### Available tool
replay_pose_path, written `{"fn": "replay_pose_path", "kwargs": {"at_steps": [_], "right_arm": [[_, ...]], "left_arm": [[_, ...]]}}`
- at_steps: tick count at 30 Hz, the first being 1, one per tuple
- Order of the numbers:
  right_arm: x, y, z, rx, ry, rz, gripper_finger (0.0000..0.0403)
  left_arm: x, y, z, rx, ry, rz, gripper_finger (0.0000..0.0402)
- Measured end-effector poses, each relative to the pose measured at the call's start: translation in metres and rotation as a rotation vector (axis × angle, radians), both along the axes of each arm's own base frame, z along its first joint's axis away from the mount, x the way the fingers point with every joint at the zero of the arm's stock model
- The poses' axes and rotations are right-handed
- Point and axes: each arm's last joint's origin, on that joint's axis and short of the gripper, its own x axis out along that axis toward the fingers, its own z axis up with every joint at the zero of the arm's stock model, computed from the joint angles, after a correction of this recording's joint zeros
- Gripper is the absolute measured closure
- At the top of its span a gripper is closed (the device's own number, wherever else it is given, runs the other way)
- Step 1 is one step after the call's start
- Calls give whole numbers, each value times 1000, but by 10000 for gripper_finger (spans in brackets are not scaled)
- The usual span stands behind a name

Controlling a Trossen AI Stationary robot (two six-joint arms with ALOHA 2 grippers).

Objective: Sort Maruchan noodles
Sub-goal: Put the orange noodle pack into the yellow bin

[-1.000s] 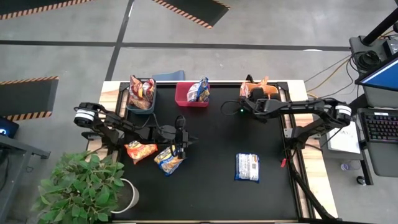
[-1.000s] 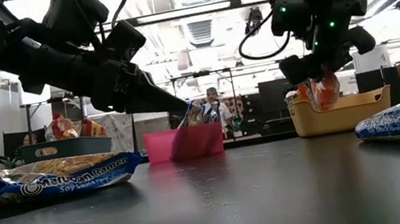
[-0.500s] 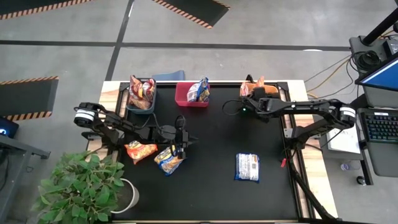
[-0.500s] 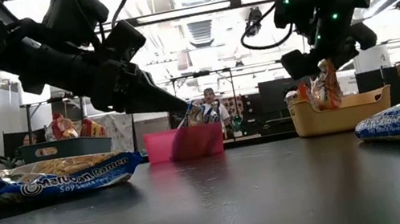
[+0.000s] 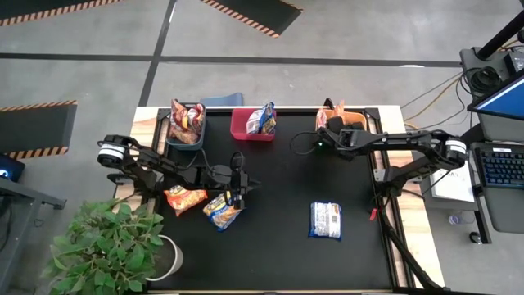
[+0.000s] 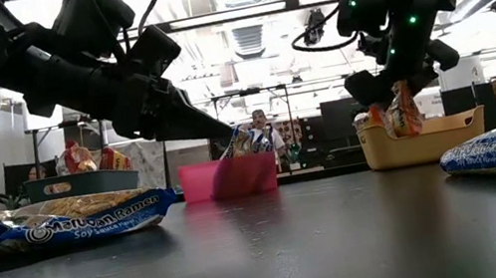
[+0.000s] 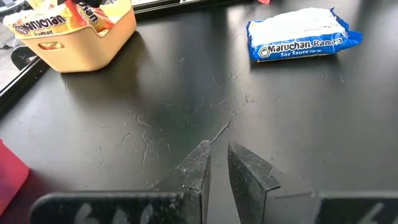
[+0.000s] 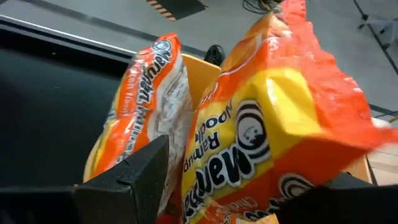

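The crinkly orange plastic noodle packet (image 8: 267, 124) has dropped into the yellow-orange plastic bin (image 6: 430, 139); right gripper (image 6: 400, 93) spread wide, left gripper (image 7: 214, 168) nearly closed, empty.

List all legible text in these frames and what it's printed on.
"Maruchan Ramen / Soy Sauce Flavor": blue packet lying on the black mat.
"Maruchan Ramen": blue-and-yellow packet in the low view; the smaller line under it reads "Soy Sauce".
"Maruchan": white-fronted packet in the yellow bin.
"Maruchan Ramen Noodle": orange packet between the right gripper fingers, read sideways.
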Motion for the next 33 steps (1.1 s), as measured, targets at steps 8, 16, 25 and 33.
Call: {"fn": "replay_pose_path", "kwargs": {"at_steps": [8, 16, 25, 33], "right_arm": [[-1, -1, 1, -28, -9, -29, 202], [-4, -3, 8, -75, 8, -80, 209], [-25, -6, 25, -47, 45, -180, 209], [-40, -5, 38, -55, 31, -200, 209]], "left_arm": [[0, 0, 0, -3, 0, 1, 364], [0, 0, 0, -3, 0, 1, 364], [0, 0, 0, -3, 1, 1, 364], [0, 0, 0, -3, 1, 1, 364]]}}
